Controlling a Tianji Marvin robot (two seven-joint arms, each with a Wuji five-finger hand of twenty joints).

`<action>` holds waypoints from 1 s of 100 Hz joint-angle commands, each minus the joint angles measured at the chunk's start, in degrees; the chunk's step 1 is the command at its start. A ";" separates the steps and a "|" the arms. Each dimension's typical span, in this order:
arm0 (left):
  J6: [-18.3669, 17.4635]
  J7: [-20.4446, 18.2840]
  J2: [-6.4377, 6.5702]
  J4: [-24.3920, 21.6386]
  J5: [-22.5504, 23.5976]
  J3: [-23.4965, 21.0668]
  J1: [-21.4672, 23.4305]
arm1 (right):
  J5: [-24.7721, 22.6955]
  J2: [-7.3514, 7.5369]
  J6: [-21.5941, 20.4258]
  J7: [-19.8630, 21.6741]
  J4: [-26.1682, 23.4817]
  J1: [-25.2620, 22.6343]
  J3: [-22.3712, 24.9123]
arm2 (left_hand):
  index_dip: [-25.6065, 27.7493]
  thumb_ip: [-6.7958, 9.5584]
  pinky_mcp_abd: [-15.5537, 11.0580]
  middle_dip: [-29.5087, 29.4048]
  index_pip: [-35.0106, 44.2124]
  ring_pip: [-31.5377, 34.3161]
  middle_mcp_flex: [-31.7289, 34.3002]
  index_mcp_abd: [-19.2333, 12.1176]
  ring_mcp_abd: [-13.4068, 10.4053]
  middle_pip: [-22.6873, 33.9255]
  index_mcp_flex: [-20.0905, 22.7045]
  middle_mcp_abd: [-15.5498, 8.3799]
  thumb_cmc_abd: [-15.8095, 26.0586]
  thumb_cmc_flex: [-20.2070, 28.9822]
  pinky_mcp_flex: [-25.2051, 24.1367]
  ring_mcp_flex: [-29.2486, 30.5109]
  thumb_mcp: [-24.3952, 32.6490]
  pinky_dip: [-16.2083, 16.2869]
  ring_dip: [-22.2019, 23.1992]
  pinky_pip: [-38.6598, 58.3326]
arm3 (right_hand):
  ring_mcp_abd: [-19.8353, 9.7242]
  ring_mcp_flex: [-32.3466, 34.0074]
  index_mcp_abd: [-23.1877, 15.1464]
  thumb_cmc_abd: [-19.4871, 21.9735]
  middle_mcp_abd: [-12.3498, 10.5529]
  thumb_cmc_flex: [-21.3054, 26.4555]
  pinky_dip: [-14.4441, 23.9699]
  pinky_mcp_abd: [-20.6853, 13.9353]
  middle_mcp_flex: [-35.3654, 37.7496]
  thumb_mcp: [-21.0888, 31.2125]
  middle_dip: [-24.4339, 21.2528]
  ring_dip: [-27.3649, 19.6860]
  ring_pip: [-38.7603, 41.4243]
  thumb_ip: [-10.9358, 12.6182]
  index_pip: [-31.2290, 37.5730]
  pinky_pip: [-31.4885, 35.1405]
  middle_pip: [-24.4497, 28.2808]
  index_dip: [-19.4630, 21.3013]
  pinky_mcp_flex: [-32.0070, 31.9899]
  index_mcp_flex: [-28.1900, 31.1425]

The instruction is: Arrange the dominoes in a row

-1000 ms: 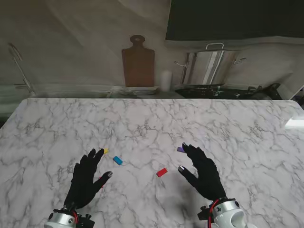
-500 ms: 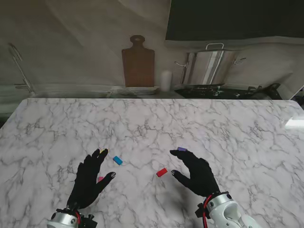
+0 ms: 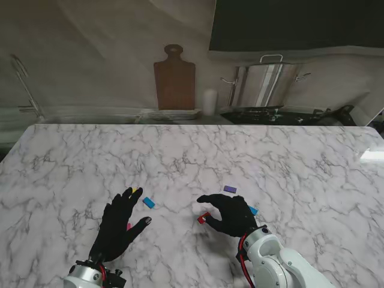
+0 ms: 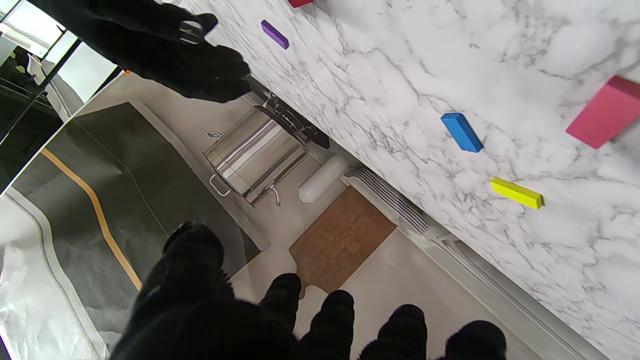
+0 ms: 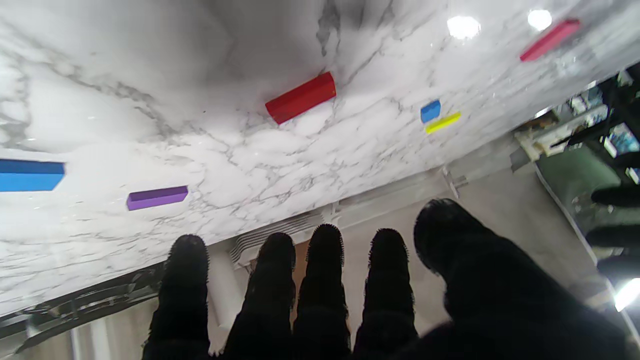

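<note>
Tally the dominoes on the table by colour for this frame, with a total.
Blue domino: 2
Red domino: 1
Purple domino: 1
Yellow domino: 1
Pink domino: 1
Total: 6 dominoes

Readable text: none in any view
Dominoes (image 5: 301, 97): plain coloured faces, no numbers or marks legible
Pot (image 3: 264, 84): no brand or label legible
Worktop (image 3: 198, 156): marble veining only, no writing
</note>
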 commanded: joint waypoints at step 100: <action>-1.03 -10.36 1.73 -1.67 -0.05 -1.36 -0.01 | -13.15 0.68 3.24 -7.49 18.61 18.36 -18.58 | 1.48 0.50 -0.98 1.72 1.82 1.61 4.36 -0.72 -0.21 1.01 4.19 0.22 -0.04 1.81 -0.62 -0.67 0.00 9.53 7.63 2.03 | 1.59 8.83 -6.70 -28.95 -0.62 1.89 5.91 -2.86 9.28 18.09 17.82 12.89 29.58 -7.11 20.26 22.58 20.88 5.99 10.12 18.43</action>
